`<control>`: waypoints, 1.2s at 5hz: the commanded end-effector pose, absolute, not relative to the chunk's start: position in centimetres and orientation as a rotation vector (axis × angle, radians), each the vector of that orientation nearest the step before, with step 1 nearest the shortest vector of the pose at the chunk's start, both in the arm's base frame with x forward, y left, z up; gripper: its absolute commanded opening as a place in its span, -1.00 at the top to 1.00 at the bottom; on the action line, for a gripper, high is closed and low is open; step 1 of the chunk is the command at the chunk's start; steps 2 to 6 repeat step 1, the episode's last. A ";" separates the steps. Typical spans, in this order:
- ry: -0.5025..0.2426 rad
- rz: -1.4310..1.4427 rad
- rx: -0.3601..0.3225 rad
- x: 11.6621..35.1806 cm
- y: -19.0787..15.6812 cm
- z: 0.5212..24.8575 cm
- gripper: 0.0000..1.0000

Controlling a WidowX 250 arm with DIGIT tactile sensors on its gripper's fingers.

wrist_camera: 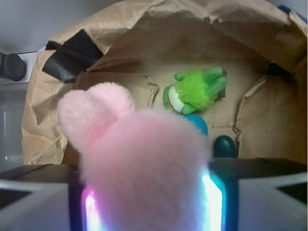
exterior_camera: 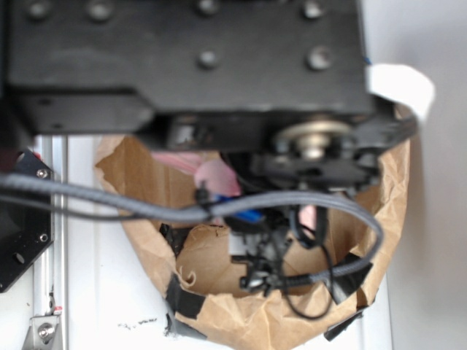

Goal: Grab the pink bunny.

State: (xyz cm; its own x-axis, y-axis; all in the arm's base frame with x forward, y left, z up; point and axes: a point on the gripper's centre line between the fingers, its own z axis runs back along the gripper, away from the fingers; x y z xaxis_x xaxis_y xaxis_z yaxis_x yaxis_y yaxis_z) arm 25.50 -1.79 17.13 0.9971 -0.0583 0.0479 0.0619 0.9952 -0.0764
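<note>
pink bunny [wrist_camera: 144, 163] sits clamped between the jaws, filling the gap.

We see the pink bunny [wrist_camera: 144, 163] of fuzzy plush between our gripper [wrist_camera: 149, 202] fingers, beyond it crumpled matt brown paper [wrist_camera: 192, 43].

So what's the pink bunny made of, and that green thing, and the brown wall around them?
The pink bunny looks like soft plush: pale fuzzy pile with blurry edges. The green toy seems plush too, with shaggier lime fur standing out in tufts. The brown wall looks like matte kraft paper, creased and wrinkled, patched with black tape.
</note>
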 end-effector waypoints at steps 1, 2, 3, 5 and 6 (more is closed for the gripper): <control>-0.106 -0.062 -0.097 24.9 -2.2 18.4 1.00; -0.106 -0.062 -0.097 24.9 -2.2 18.4 1.00; -0.106 -0.062 -0.097 24.9 -2.2 18.4 1.00; -0.106 -0.062 -0.097 24.9 -2.2 18.4 1.00; -0.106 -0.062 -0.097 24.9 -2.2 18.4 1.00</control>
